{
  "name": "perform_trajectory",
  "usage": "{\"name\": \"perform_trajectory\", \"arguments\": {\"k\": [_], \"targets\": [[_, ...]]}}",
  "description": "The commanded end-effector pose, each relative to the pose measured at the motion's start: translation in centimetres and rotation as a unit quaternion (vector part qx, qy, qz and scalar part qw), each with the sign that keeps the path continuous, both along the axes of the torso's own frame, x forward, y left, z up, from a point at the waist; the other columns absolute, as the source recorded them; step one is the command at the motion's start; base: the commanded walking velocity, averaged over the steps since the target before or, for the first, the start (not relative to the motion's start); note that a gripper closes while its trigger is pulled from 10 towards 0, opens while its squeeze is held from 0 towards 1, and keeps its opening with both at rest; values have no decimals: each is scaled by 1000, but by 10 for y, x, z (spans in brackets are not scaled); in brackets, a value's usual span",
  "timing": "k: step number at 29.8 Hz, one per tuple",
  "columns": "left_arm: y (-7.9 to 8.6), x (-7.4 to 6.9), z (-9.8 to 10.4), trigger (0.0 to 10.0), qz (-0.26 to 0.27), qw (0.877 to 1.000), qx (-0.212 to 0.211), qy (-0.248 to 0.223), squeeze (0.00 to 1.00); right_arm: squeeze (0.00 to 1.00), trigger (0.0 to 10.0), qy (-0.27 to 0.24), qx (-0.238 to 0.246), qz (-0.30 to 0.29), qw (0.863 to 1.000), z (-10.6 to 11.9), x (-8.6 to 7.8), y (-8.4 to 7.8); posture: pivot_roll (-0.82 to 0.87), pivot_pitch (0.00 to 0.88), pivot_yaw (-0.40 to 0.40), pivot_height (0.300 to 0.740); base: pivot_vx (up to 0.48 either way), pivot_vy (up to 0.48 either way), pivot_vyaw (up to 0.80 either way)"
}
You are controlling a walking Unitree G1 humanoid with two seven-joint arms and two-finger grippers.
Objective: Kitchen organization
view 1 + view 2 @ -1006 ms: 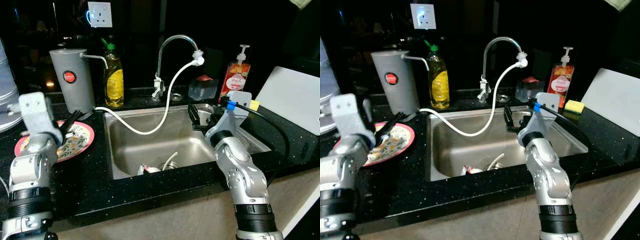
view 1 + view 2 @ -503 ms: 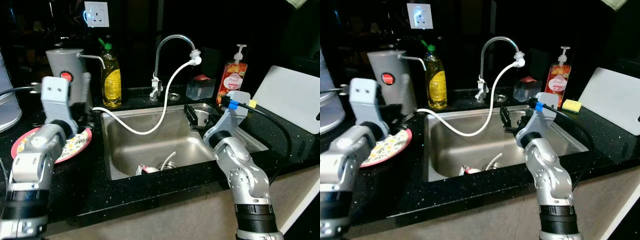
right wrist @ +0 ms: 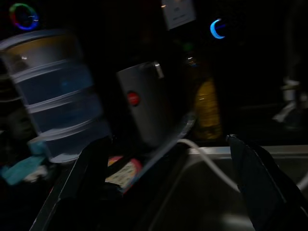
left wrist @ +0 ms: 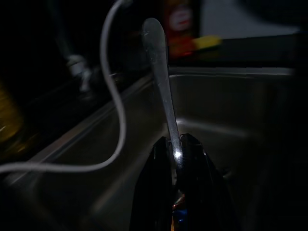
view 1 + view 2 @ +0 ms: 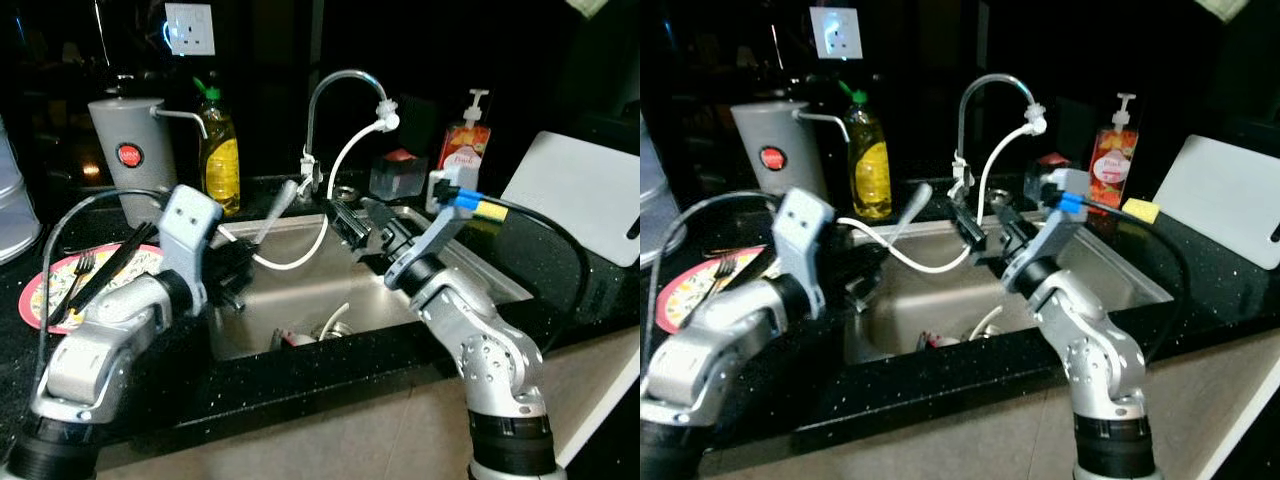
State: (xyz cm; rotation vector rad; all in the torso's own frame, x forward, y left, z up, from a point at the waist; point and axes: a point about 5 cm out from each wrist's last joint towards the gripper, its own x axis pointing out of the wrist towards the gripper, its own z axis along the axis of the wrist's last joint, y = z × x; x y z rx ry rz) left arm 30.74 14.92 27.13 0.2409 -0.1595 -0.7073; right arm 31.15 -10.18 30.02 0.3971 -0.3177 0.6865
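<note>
Now | left gripper [image 4: 175, 159]: pinching one spoon [image 4: 161, 82] | right gripper [image 5: 362, 222]: spread | sink [image 5: 480, 268]: one

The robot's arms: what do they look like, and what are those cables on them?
Both arms are chunky silver segments with black ribbed collars low down. Each ends in a gripper, left and right, with two long black fingers. A black cable loops off each wrist; the right's has a blue plug.

The two head cameras look down at the sink [image 5: 300, 290] from nearby, and the left wrist camera looks along its fingers into it, the right one past its edge at the containers and bottle.
</note>
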Motion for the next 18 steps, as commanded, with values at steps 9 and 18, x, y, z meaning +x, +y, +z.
{"name": "perform_trajectory", "arguments": {"k": [9,18], "targets": [[-14,-14,11,10000,-74,997,-8,-29,0,0,10000,45,-14,35,998,-13,-4,8,-40,6,-20,740,0,0,0],[-25,-26,5,10000,-135,991,-12,-14,0,0,10000,68,51,51,995,-8,-1,4,-38,8,-21,740,0,0,0]]}}
